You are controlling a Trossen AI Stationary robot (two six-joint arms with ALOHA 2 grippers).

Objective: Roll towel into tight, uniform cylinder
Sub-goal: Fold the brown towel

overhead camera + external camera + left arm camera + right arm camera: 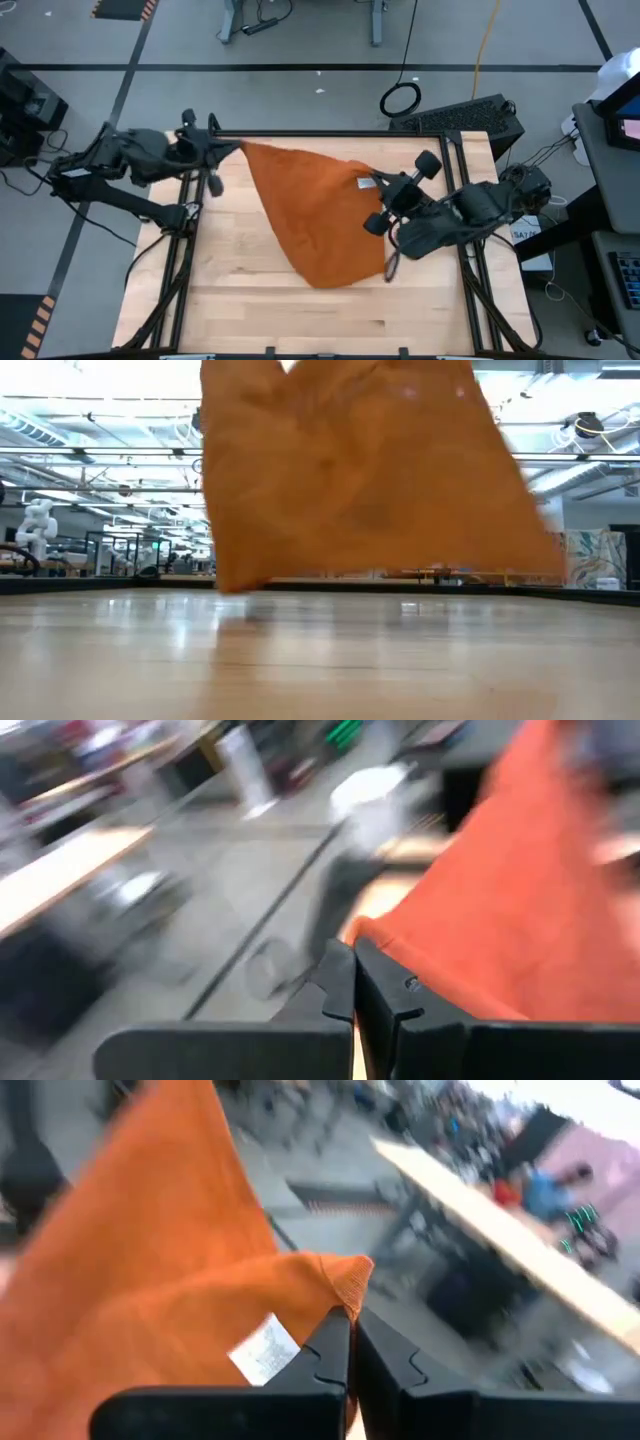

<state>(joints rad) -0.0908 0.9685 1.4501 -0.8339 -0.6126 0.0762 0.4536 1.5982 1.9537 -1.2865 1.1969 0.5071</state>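
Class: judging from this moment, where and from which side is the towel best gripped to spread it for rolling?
By two corners, pinched edge-on from outside. The left gripper and right gripper are each shut on a corner of the towel, the right one near the tag, and it hangs open between them.

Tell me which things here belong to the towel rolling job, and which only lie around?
Job: rust-orange soft fabric towel, held up off the wooden table; left gripper and right gripper, each shut on a corner.
Lying about: black cable loop on the floor.

Bright overhead strip lights; glare streaks the bench (320,650) in the low view, and both wrist views are heavily smeared by motion blur
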